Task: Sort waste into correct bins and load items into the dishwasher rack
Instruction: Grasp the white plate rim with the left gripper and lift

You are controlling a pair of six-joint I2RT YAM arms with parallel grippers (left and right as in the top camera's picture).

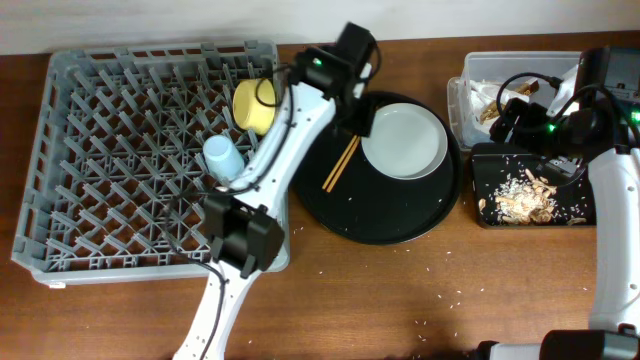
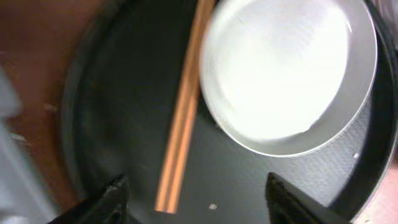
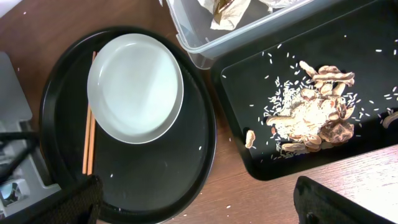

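The grey dishwasher rack [image 1: 110,150] holds the yellow bowl [image 1: 254,105] and the light-blue cup [image 1: 222,158]. The white plate [image 1: 403,140] [image 2: 286,74] [image 3: 134,87] and the wooden chopsticks [image 1: 341,165] [image 2: 180,124] [image 3: 89,140] lie on the round black tray [image 1: 390,225]. My left gripper [image 1: 355,118] [image 2: 199,199] is open and empty above the chopsticks. My right gripper [image 1: 512,118] [image 3: 205,205] is open and empty, high above the bins. The clear tub [image 1: 470,100] [image 3: 205,46] holds napkins [image 3: 230,9]. The black rectangular tray [image 1: 490,165] [image 3: 249,87] holds food scraps [image 1: 525,195] [image 3: 311,115]. The pink cup is not in view.
Rice grains lie scattered on the wooden table [image 1: 430,300] in front of the round tray and on both trays. The left arm [image 1: 290,140] stretches over the rack's right edge.
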